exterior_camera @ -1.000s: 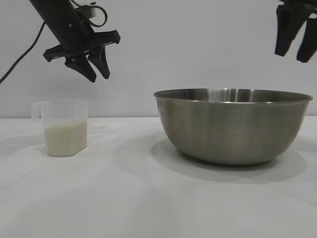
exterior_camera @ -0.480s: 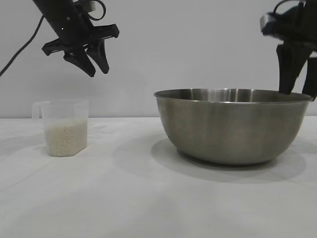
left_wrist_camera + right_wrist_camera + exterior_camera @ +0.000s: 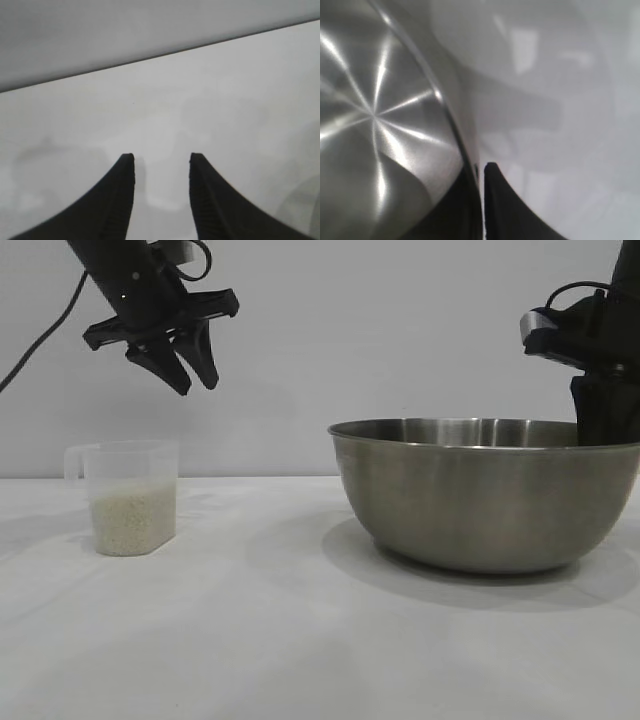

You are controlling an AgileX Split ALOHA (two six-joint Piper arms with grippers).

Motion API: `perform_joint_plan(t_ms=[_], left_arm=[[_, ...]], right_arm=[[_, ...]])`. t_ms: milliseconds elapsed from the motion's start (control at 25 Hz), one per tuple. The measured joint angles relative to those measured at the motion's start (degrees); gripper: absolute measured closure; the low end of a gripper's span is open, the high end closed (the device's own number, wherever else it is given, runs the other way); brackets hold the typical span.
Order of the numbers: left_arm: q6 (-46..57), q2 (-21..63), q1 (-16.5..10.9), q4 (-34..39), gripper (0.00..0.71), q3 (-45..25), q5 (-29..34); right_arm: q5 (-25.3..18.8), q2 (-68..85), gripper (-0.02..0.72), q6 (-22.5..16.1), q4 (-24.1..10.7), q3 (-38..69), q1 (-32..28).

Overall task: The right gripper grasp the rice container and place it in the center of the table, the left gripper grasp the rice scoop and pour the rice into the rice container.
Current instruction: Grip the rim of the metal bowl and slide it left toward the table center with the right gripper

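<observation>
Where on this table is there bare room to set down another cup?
The widest bare patch of the table lies between the rice scoop and the rice container, plus the whole front strip. It is crowded at the container's right rim, which the right gripper straddles.

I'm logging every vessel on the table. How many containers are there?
2. The rice scoop, part full of rice, stands at the table's left; the rice container sits at its right, rim between the right claw's fingers.
</observation>
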State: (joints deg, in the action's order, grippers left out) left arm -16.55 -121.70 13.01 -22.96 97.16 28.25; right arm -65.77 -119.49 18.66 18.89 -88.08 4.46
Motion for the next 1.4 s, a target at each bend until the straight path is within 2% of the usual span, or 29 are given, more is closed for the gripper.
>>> perform_joint_plan(t_ms=[200,320,520,640,760,840,880,1000,1040,1080,1120,1320,1400], left_arm=[[0.0,0.0,0.0,0.0,0.504,0.0,0.0],[0.0,0.0,0.0,0.0,0.504,0.0,0.0],[0.0,0.0,0.0,0.0,0.504,0.0,0.0],[0.0,0.0,0.0,0.0,0.504,0.0,0.0],[0.0,0.0,0.0,0.0,0.504,0.0,0.12],[0.0,0.0,0.0,0.0,0.504,0.0,0.25],[0.0,0.0,0.0,0.0,0.504,0.0,0.25],[0.0,0.0,0.0,0.0,0.504,0.0,0.25],[0.0,0.0,0.0,0.0,0.504,0.0,0.25],[0.0,0.0,0.0,0.0,0.504,0.0,0.25],[0.0,0.0,0.0,0.0,0.504,0.0,0.25],[0.0,0.0,0.0,0.0,0.504,0.0,0.25],[0.0,0.0,0.0,0.0,0.504,0.0,0.25]], right_arm=[[3.82,0.0,0.703,-1.02,1.01,0.0,5.82],[4.36,0.0,0.703,-1.26,1.8,0.0,8.84],[4.67,0.0,0.703,-1.37,2.19,0.0,9.48],[5.06,0.0,0.562,-1.37,2.08,0.0,9.48],[5.06,0.11,0.359,-1.37,2.08,0.0,9.48],[5.2,0.54,0.262,-1.26,2.08,0.0,9.48],[5.2,0.98,0.241,-1.26,2.08,0.0,9.48],[5.96,2.66,0.248,-1.26,1.99,0.0,9.48],[6.78,3.28,0.248,-1.26,1.74,0.0,9.48],[7.59,3.95,0.207,-1.26,1.34,0.0,9.48],[8.84,4.69,0.223,-1.26,0.9,0.0,9.48],[15.34,7.37,0.223,-1.37,-5.1,0.0,9.21],[16.72,7.41,0.223,-1.49,-6.05,0.0,7.69]])
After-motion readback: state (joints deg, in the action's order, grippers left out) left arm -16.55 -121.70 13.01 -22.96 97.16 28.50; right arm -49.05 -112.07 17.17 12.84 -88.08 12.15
